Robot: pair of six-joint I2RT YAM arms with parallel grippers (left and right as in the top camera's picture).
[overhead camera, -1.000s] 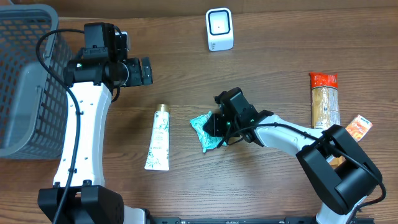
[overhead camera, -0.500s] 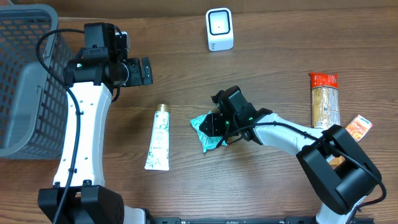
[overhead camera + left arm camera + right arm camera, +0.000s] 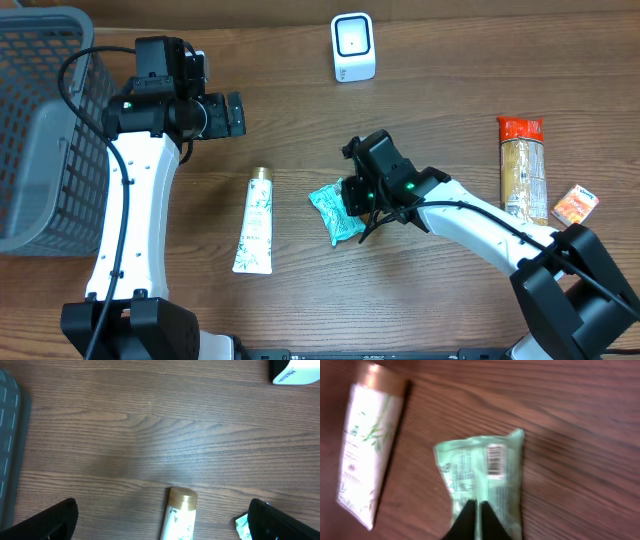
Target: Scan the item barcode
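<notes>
No packet pinched, scanner way off

Right gripper (image 3: 477, 506) is closed, empty, above the green packet (image 3: 465, 467) mid-table, its length running straight out from the claw, barcode (image 3: 495, 460) up; left gripper (image 3: 232, 113) hangs open, the white scanner (image 3: 353, 47) sits well beyond.

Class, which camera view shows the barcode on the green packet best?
The right wrist view: the green packet is large there, and its barcode faces the camera. Overhead, the green packet is small and the barcode is indistinct. The left wrist view catches only a corner.
</notes>
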